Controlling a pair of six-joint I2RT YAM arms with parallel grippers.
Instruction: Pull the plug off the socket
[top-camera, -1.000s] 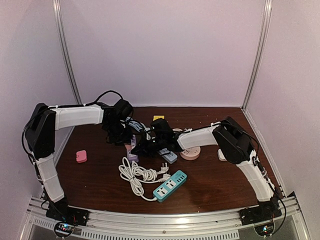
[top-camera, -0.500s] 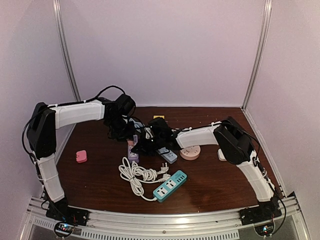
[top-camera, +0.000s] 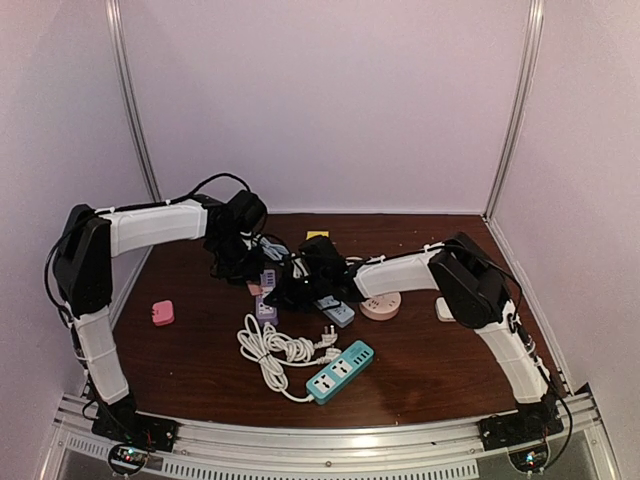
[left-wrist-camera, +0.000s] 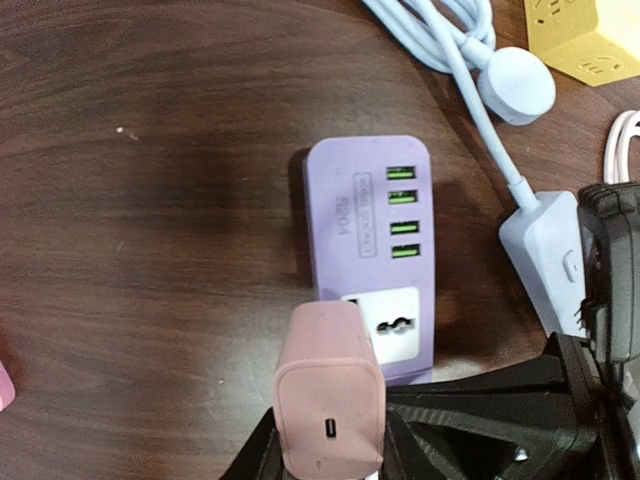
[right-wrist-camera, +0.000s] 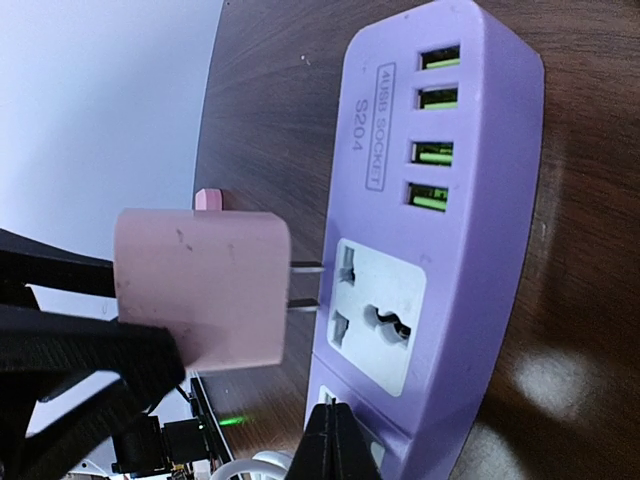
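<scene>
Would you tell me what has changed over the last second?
The left hand, shut on the pink plug, rose slightly from the purple socket strip; the plug's prongs now sit clear. The right hand stays pressed on the strip; the teal strip is unmoved.

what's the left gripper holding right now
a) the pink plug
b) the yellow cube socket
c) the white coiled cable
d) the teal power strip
a: in the left wrist view the left gripper has its fingers on either side of the pink plug, and the right wrist view shows the plug's prongs bare in front of the purple socket strip.
</scene>
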